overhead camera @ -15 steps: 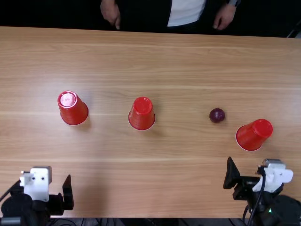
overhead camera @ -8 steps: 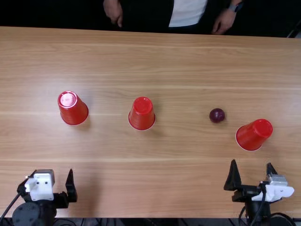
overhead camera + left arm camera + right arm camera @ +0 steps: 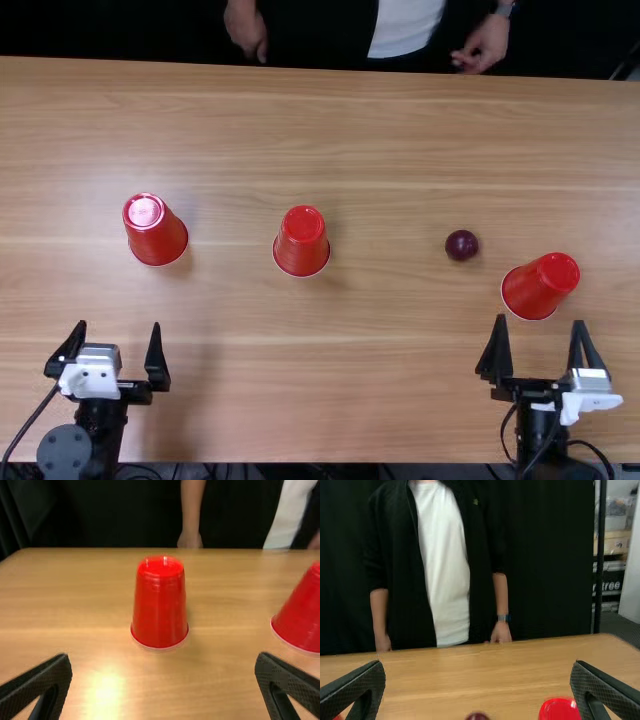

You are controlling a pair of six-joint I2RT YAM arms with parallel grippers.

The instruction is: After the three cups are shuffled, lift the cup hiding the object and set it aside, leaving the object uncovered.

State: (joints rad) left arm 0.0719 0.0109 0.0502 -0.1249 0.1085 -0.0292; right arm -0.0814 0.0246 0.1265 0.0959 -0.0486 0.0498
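Observation:
Three red cups stand upside down on the wooden table: the left cup (image 3: 154, 230) (image 3: 159, 602), the middle cup (image 3: 301, 241) (image 3: 300, 615) and the right cup (image 3: 540, 285) (image 3: 559, 709). A small dark red ball (image 3: 461, 244) (image 3: 478, 716) lies uncovered on the table, just left of the right cup and apart from it. My left gripper (image 3: 113, 346) (image 3: 160, 690) is open near the front edge, in front of the left cup. My right gripper (image 3: 540, 345) (image 3: 480, 690) is open near the front edge, just in front of the right cup. Neither holds anything.
A person stands behind the far edge of the table (image 3: 320, 140), with hands (image 3: 243, 25) at that edge, touching none of the cups. Bare wood lies between the cups and the far edge.
Both arms have moved slightly forward, away from the front edge, and turned, so both grippers now point straight forward with fingers spread. The cups and ball have not moved.

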